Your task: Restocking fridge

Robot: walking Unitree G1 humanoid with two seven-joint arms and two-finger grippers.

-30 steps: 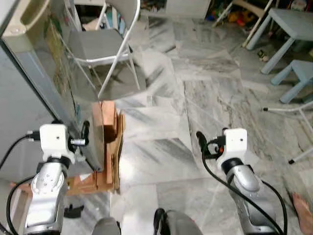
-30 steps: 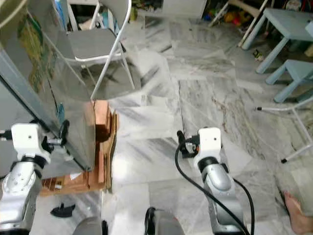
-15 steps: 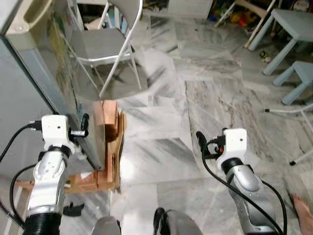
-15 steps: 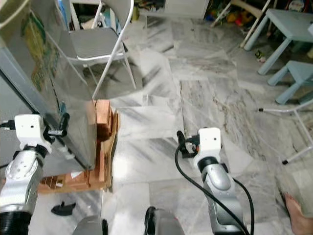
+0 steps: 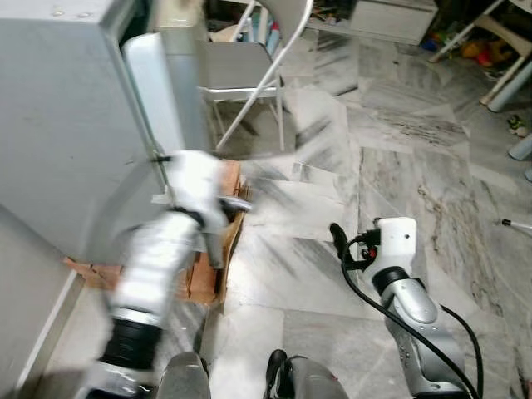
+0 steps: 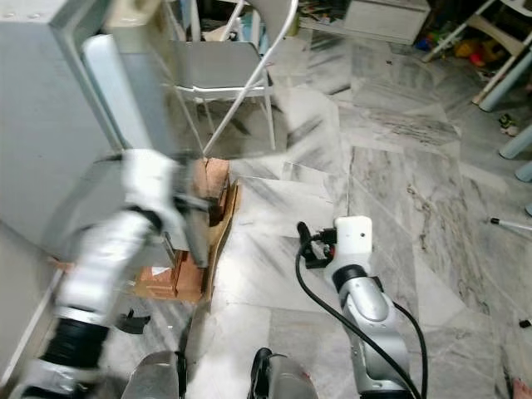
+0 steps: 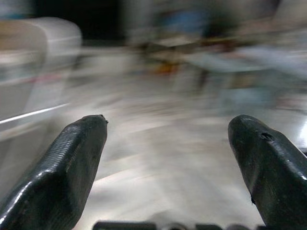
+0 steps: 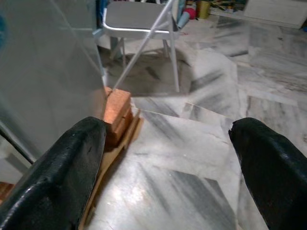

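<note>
The grey fridge stands at my left, its pale door edge standing ajar from the body. My left arm sweeps in front of it, blurred by motion. The left gripper is open with nothing between its fingers. My right gripper hovers over the marble floor to the right of the fridge. It is open too, its fingers wide apart and empty. The right wrist view looks along the floor at the door's side and a brown block at its foot.
A brown wood and cardboard base lies under the fridge's front corner. A white folding chair stands just behind the fridge. Open marble floor stretches ahead and to the right. A blue table leg is at the far right.
The camera has swung and the whole picture shifted. The fridge door, shut before, now stands ajar. My left arm has left the door edge and swings right. The right arm has barely moved.
</note>
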